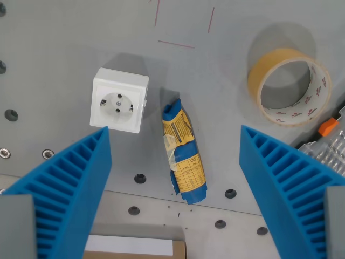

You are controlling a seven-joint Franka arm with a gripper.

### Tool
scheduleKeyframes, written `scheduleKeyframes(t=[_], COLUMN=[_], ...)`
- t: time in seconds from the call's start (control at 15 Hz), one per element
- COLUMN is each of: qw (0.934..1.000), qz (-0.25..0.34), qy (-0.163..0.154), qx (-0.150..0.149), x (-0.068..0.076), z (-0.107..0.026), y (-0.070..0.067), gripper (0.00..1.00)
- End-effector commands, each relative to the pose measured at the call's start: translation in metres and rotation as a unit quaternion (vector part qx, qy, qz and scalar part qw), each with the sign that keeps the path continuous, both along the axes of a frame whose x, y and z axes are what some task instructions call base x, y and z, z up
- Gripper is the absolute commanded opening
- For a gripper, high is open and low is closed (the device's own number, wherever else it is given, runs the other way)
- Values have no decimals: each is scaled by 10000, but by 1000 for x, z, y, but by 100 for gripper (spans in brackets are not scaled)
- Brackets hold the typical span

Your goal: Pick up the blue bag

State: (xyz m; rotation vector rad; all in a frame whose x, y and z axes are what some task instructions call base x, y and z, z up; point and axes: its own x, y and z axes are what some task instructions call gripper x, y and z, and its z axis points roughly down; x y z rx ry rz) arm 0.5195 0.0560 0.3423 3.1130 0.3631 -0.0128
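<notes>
In the wrist view my gripper (175, 178) hangs wide apart over the table (54, 48), one ribbed blue finger (70, 178) low at the wrist view's left and the other at the right, with nothing between them but air and the blue bag (184, 159) lying flat on the surface below. The bag sits almost midway between my fingertips, a little toward the view's right of centre, and its long axis runs from the top of the picture down toward the bottom, leaning slightly to the right at its lower end. That puts its narrow width across my closing line, which I judge suits a straight descent and squeeze. A white socket block (119, 99) stands just beside the bag's upper end on the left, close but apart from it. A roll of tape (290, 86) lies well apart at upper right; nothing lies inside its ring.
</notes>
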Motion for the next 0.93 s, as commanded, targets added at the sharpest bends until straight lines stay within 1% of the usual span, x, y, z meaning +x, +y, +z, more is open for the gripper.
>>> scheduleKeyframes(t=[0.07,0.33,0.53,0.73,0.93], qw=[10000,10000,10000,9998,9992], qz=[2,22,84,198,321], qy=[-15,-20,-29,-96,-246], qx=[1,1,-2,-1,12], x=[0,-1,-3,-7,-14], z=[2,1,-3,-10,-21], y=[0,0,-1,-4,-8], gripper=[100,100,100,100,100])
